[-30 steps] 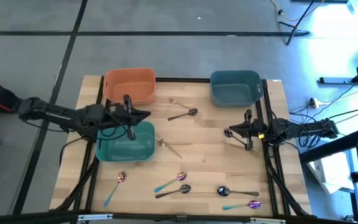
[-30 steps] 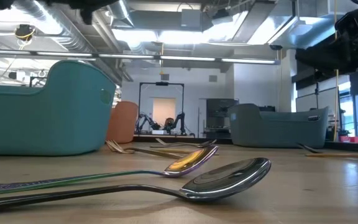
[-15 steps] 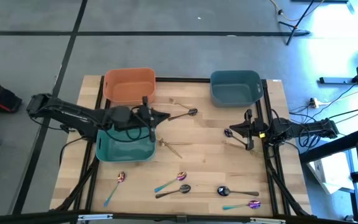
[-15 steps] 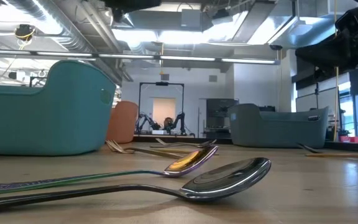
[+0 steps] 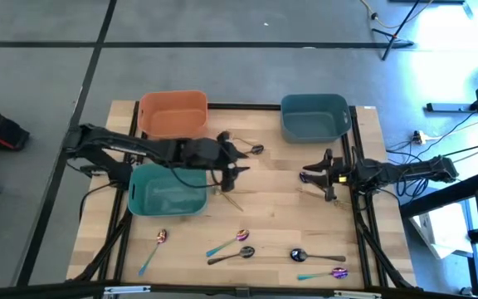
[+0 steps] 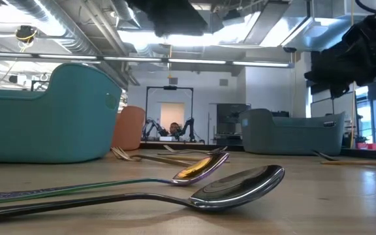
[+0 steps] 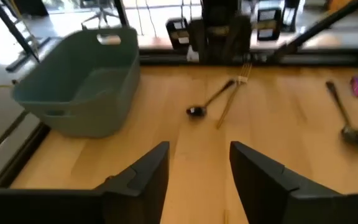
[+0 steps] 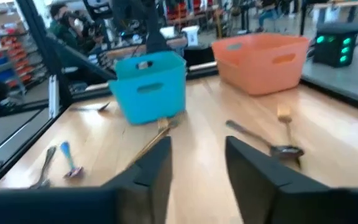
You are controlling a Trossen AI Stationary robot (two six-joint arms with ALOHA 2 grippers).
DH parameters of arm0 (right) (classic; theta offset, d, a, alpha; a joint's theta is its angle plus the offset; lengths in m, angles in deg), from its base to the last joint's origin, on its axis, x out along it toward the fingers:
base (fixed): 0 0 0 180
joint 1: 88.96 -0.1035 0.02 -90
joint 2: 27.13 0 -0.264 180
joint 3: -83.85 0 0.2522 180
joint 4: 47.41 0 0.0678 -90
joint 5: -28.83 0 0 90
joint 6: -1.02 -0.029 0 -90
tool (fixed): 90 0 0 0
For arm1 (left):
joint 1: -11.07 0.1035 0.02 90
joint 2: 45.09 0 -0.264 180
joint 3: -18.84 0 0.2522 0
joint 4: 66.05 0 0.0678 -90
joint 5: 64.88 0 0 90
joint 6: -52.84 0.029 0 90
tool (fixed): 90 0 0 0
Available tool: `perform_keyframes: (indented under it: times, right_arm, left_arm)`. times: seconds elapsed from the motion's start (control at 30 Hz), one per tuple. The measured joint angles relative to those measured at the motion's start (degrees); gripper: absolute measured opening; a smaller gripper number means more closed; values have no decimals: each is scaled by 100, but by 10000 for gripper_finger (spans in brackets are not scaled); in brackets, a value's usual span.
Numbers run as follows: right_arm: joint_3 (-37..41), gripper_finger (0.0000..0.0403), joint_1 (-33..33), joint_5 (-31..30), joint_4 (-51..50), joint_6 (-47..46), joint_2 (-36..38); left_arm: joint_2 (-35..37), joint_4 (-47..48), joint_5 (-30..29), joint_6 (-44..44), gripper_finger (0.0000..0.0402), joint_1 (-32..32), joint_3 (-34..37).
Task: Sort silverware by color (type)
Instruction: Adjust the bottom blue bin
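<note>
Silverware lies scattered on the wooden table [image 5: 272, 220]. A black spoon [image 5: 251, 151] and a gold fork [image 5: 237, 135] lie at the far middle. Gold forks [image 5: 226, 196] lie beside the teal bin [image 5: 168, 191]. A black spoon [image 5: 305, 176] and a gold fork [image 5: 314, 193] lie near my right gripper [image 5: 315, 176]. More spoons, black [image 5: 239, 253] and iridescent [image 5: 235, 239], lie along the near edge. My left gripper [image 5: 237, 162] hovers open just right of the teal bin, with nothing between its fingers [image 7: 138, 180]. My right gripper [image 8: 197, 165] is open too and holds nothing.
An orange bin [image 5: 173, 114] stands at the far left and a grey-blue bin [image 5: 314, 116] at the far right. The middle of the table between the two grippers is bare wood. An iridescent spoon [image 5: 162, 241] lies near the left front corner.
My left gripper has travelled from above the teal bin toward the table's right edge and now stands past the bin's right rim, above the gold forks. In the low view my right arm shows a little lower than before.
</note>
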Motion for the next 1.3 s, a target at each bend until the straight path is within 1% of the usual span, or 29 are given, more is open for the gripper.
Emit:
perform_keyframes:
  times: [0.07, 0.13, 0.23, 0.3, 0.33, 0.43, 0.6, 0.67, 0.73, 1.03, 1.2, 1.3]
  right_arm:
    - [0, 168, 0, 182, -3, -5, -84]
    - [0, 180, 0, 268, 10, -9, -162]
    - [0, 187, 0, 408, -14, 65, -227]
    - [0, 188, 0, 306, -9, 252, -252]
    - [0, 188, 0, 202, -13, 301, -265]
    - [0, 189, 0, 4, -13, 316, -286]
    - [0, 189, 0, 1, -14, 317, -291]
    - [0, 189, 0, 1, -31, 319, -292]
    - [0, 189, 0, -3, -29, 321, -306]
    - [0, 189, 0, -8, -29, 330, -327]
    - [0, 189, 0, -10, -29, 320, -327]
    - [0, 189, 0, -45, -28, 319, -327]
  left_arm:
    - [-248, -160, -84, 209, 166, -2, -32]
    - [-464, -308, -343, 386, 166, -2, -32]
    - [-757, -328, -664, 383, 166, -34, -32]
    - [-916, -228, -719, 182, 166, -48, -32]
    - [-993, -179, -645, 75, 166, -48, -32]
    - [-1137, 135, -99, -220, 166, 11, -42]
    - [-1229, 1260, 458, -789, 166, 111, -387]
    - [-1271, 1570, 627, -907, 166, 137, -488]
    - [-1326, 1809, 694, -969, 166, 151, -478]
    - [-1927, 1863, 867, -897, 166, 149, -480]
    - [-2047, 1959, 1061, -887, 166, 149, -480]
    - [-2085, 1963, 1064, -887, 166, 149, -478]
